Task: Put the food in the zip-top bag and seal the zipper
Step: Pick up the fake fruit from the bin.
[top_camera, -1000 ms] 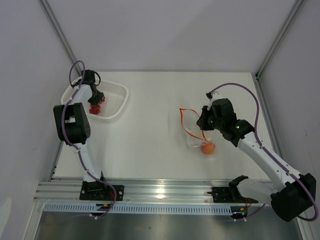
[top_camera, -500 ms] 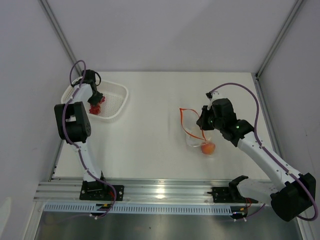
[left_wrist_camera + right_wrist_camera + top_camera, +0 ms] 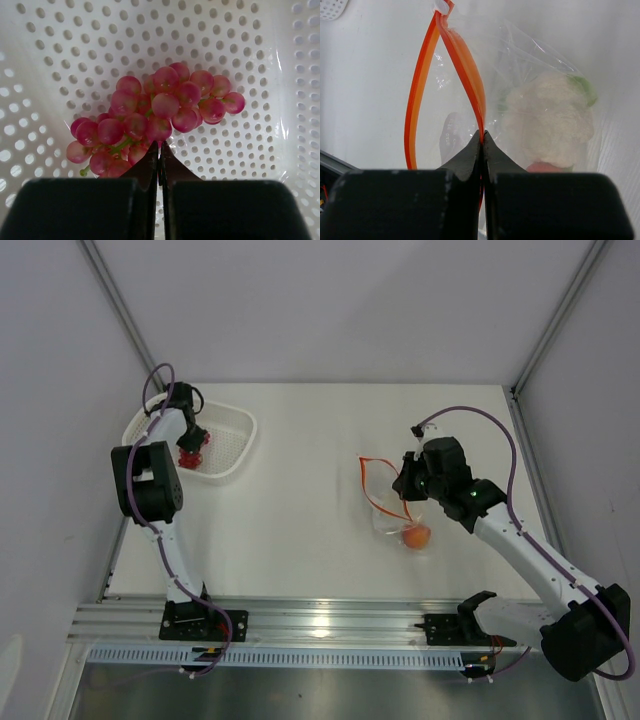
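Observation:
The red grape bunch (image 3: 160, 105) lies in the white mesh basket (image 3: 235, 430) at the far left. My left gripper (image 3: 160, 145) is shut, and its tips pinch the near edge of the bunch, at its stem; it also shows from above (image 3: 190, 442). The clear zip-top bag (image 3: 395, 512) lies right of centre with its mouth open. My right gripper (image 3: 482, 134) is shut on one side of the red-orange zipper (image 3: 470, 70) and holds it up. Inside the bag are a white-and-green vegetable piece (image 3: 550, 120) and a red-orange round fruit (image 3: 416, 536).
The basket's perforated walls (image 3: 280, 100) rise close around the left gripper. Metal frame posts stand at the back left and back right. An aluminium rail (image 3: 320, 625) runs along the near edge.
The left gripper has shifted slightly toward the back of the basket, with the grape bunch at its tips. The right arm and the bag have not moved.

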Tool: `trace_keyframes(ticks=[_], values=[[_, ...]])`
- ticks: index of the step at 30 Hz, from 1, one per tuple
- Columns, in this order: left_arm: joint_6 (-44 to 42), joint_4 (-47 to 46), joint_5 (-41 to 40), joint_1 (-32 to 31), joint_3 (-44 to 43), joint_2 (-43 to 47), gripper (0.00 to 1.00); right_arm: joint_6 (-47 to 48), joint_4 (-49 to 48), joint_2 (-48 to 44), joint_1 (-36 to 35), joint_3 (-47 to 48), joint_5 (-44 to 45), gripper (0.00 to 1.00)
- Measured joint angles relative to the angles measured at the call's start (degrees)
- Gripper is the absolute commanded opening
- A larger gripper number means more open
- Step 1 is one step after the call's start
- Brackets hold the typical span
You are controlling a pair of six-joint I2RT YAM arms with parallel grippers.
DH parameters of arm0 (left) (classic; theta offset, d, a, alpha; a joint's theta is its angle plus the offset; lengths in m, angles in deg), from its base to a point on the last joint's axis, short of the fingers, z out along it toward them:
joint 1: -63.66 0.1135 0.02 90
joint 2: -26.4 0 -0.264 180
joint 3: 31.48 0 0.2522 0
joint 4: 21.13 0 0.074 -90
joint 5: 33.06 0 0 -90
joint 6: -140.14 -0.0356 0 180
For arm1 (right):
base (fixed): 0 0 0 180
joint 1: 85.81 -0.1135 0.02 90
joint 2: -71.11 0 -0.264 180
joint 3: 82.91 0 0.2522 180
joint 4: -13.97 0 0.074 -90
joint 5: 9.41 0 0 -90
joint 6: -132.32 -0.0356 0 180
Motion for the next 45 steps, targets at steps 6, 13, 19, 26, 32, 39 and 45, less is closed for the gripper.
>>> trace_keyframes(ticks=[6,13,19,26,32,39,45], values=[[-0.9,-2.8,0.9,0.0,2.9,1.5,0.01,0.0,0.0,0.0,0.0,0.0,-0.2,0.0],[-4.0,-8.5,5.7,-0.5,11.1,10.6,0.01,0.0,0.1,0.5,0.0,0.0,-0.4,0.0],[-9.7,-15.7,9.0,-4.6,17.6,22.6,0.01,0.0,0.8,1.4,0.0,0.5,0.3,0.0],[-12.2,-18.0,9.6,-9.8,20.1,32.8,0.01,-0.2,1.6,1.4,0.0,0.5,0.8,0.0],[-12.3,-17.0,10.6,-11.2,21.0,40.7,0.0,-0.7,2.3,0.6,0.0,0.5,1.2,0.0],[-12.3,-14.8,13.4,-18.0,20.2,51.9,0.01,-1.7,2.6,0.3,0.0,0.5,1.1,0.0],[-11.5,-13.8,17.5,-25.6,19.1,59.0,0.0,-2.4,3.5,0.1,0.0,1.8,0.8,0.0]])
